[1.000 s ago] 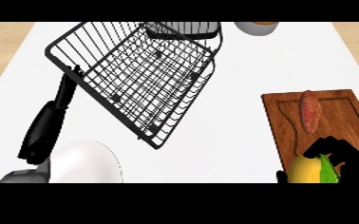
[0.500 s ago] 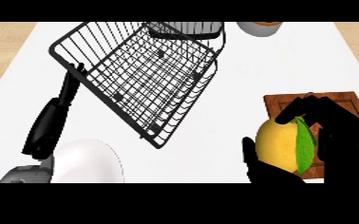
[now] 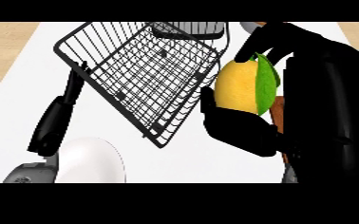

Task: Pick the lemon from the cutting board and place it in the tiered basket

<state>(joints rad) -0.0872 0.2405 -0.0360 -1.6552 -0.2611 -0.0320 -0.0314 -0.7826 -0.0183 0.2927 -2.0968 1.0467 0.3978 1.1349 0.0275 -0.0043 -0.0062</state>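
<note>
No brand, label or writing readable anywhere. Surface: white countertop [image 3: 189, 161], w/ a strip of pale wood [image 3: 17, 42] at the far left edge.

Right black hand [image 3: 245, 130] is curled round the yellow lemon with a green leaf [image 3: 242, 85] – thumb under, fingers [image 3: 270, 38] over the top. Lemon sits in that grip, above the counter, just right of the black wire tiered basket [image 3: 147, 76]; not in it yet. Brown wooden cutting board [image 3: 278, 111] only peeks out behind the hand.

Vs half a sec ago – hand + lemon have come up and leftward, now next to the basket rim; board mostly hidden.

Left black hand [image 3: 70, 88] holds the basket at its left corner.
</note>
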